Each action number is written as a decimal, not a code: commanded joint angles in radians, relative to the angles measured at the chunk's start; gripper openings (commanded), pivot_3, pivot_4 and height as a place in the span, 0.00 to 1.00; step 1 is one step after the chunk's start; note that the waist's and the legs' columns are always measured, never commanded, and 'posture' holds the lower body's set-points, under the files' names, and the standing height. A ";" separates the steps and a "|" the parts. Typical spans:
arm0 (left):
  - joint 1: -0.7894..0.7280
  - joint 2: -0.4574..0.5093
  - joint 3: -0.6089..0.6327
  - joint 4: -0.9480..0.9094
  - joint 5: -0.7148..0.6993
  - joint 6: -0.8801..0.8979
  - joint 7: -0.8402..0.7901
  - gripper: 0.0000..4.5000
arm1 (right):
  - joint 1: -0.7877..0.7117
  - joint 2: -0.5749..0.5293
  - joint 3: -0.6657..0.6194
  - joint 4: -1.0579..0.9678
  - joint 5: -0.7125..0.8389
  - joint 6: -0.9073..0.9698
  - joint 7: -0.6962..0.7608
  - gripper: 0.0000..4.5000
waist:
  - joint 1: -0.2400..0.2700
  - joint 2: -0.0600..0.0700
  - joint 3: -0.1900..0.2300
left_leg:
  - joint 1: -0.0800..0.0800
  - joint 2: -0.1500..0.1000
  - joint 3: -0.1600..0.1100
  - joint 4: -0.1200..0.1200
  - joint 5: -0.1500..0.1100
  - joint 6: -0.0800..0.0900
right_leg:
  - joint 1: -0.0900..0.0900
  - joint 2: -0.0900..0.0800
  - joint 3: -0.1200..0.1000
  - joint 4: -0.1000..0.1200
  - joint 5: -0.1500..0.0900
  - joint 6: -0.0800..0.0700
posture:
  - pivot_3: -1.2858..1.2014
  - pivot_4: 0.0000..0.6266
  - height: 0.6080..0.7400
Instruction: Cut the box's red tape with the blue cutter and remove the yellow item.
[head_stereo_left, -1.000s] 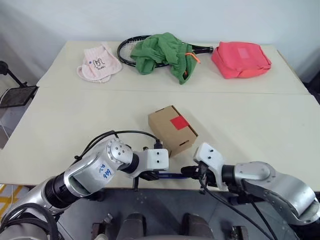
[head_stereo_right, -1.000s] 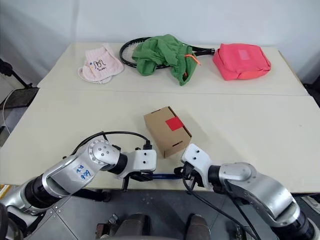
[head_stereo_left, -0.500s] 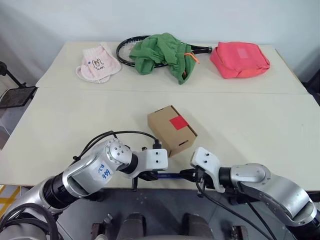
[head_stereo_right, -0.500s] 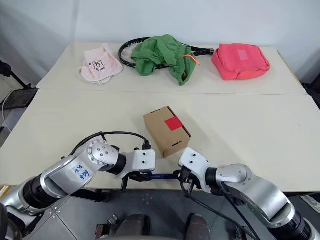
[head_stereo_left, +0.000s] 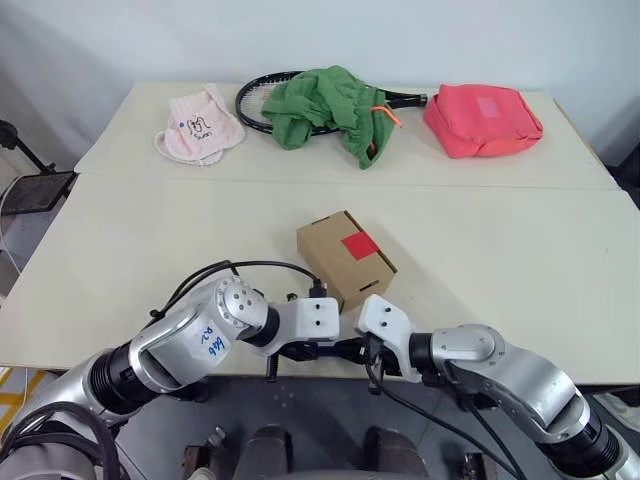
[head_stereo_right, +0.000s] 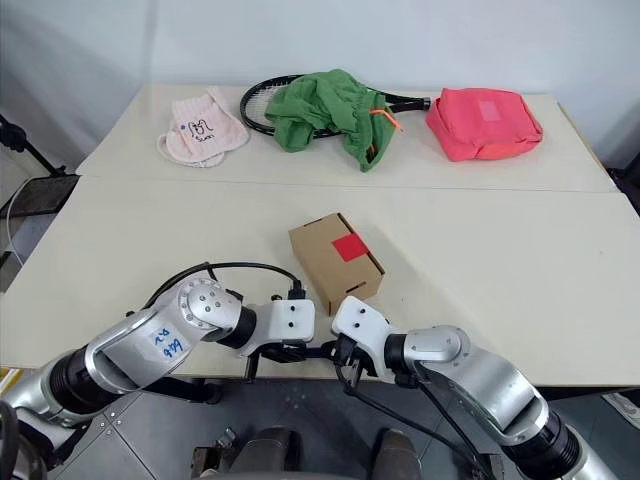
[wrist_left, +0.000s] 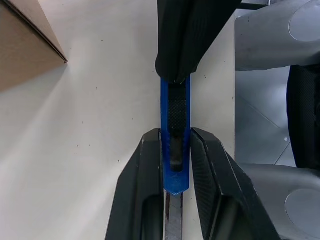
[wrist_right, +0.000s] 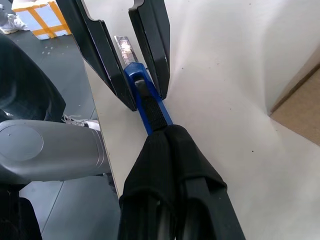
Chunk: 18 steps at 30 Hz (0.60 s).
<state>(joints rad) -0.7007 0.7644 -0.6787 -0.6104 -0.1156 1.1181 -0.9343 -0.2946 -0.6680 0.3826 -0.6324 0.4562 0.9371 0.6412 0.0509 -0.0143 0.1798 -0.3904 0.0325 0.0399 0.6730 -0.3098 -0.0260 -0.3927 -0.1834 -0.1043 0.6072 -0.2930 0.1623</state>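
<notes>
The left gripper (wrist_left: 175, 165) is pinching the blue cutter (wrist_left: 175, 145) near its blade end, its 2 fingers (wrist_left: 145, 190) pressing the cutter's sides. The right gripper (wrist_right: 167, 137) is sitting pressed together on the cutter's other end, over the table's (head_stereo_left: 150, 250) near edge. The box (head_stereo_left: 345, 258), red tape (head_stereo_left: 356, 245) on top, is lying just beyond both grippers.
</notes>
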 joint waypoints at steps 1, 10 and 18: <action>-0.011 -0.001 -0.005 0.004 0.010 -0.084 -0.007 0.10 | 0.029 -0.032 -0.083 -0.046 0.061 -0.014 0.059 0.01 | 0.001 0.000 0.000 | 0.000 0.000 0.000 0.000 0.000 0.000 | 0.000 0.000 0.000 0.000 0.000 0.000 | 0.52 0.24 1.00; 0.048 0.018 0.099 0.073 0.033 -0.475 -0.047 0.10 | -0.004 -0.293 -0.593 0.018 1.061 0.408 -0.113 0.20 | -0.003 0.001 0.001 | 0.000 0.001 0.000 0.001 -0.001 0.000 | 0.000 0.000 -0.001 0.000 0.000 0.000 | 0.52 0.24 1.00; 0.065 -0.019 0.118 0.102 0.044 -0.576 -0.077 0.10 | -0.070 -0.553 -0.397 0.084 1.516 0.153 -0.588 0.83 | -0.005 0.001 0.002 | -0.001 0.001 0.001 0.003 -0.003 0.001 | 0.000 0.000 0.000 -0.001 0.000 0.000 | 0.52 0.24 1.00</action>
<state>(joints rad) -0.6414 0.7555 -0.5859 -0.4926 -0.0732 0.5626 -1.0073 -0.3451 -1.2116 -0.0451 -0.5531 1.9274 1.1298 0.1080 0.0460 -0.0138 0.1814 -0.3914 0.0336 0.0406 0.6776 -0.3126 -0.0245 -0.3923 -0.1834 -0.1045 0.6063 -0.2924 0.1627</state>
